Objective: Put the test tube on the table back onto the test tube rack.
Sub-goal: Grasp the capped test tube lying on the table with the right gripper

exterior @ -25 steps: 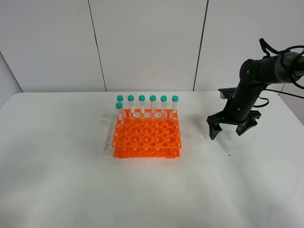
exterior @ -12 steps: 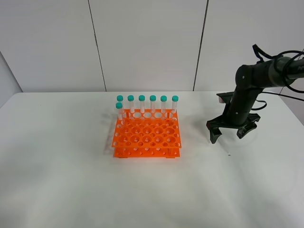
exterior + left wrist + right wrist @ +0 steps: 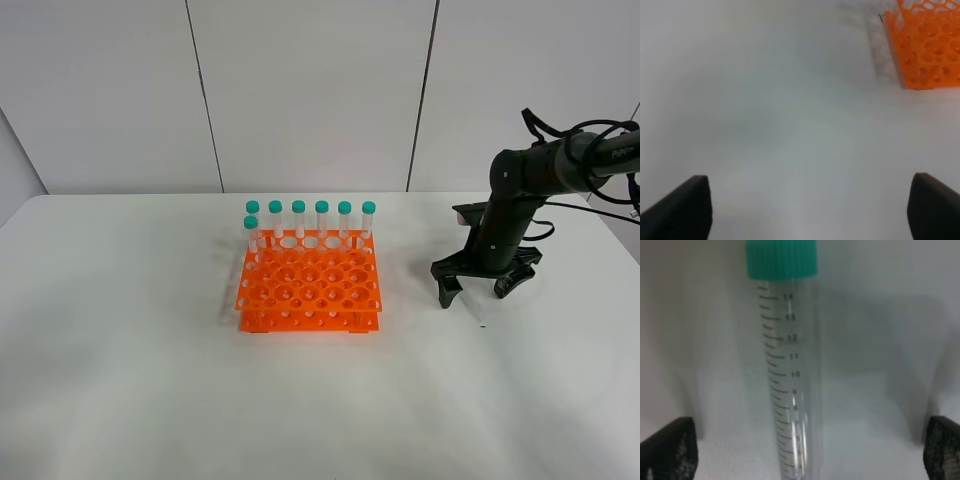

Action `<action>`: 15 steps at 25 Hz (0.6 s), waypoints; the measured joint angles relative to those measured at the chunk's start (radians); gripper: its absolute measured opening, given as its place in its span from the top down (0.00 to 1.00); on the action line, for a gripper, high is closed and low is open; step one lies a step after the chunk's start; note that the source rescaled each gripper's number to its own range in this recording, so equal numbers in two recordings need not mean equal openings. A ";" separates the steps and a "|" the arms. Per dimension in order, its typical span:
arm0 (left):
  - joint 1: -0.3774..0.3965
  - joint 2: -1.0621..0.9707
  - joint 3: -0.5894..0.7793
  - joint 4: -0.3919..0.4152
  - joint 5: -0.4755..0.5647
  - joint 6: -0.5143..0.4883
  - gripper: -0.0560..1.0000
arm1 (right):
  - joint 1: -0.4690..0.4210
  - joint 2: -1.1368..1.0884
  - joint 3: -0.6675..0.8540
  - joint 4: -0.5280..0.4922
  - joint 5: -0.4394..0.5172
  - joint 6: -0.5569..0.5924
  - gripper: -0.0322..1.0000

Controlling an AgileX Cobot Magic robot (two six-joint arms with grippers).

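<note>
Test tube (image 3: pixel 788 365) lies flat on the surface (image 3: pixel 150 380), well right of the rack (image 3: pixel 308 285); we find right jaws apart astride it, left jaws likewise apart.

Seven teal-capped clear tubes (image 3: pixel 298 215) held upright along rack (image 3: pixel 310 292) far edge: six in row, seventh just in front at left corner. White panelled wall (image 3: pixel 310 90) seen behind worktop (image 3: pixel 120 350) far edge, crossed by two dark seams (image 3: pixel 203 95).

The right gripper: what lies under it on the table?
A test tube with a teal cap lies on the white table, between the open fingers. From the high camera, the right gripper covers most of it.
</note>
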 joint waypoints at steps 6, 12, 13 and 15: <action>0.000 0.000 0.000 0.000 0.000 0.000 0.00 | 0.000 0.001 0.000 0.008 0.006 0.001 0.24; 0.000 0.000 0.000 0.000 0.000 0.000 0.00 | 0.000 0.001 0.000 0.009 0.020 0.001 0.38; 0.000 0.000 0.000 0.000 0.000 0.000 0.00 | 0.000 0.001 0.000 0.009 0.020 0.001 0.38; 0.000 0.000 0.000 0.000 0.000 0.000 0.00 | 0.000 0.001 0.000 0.009 0.020 0.001 0.38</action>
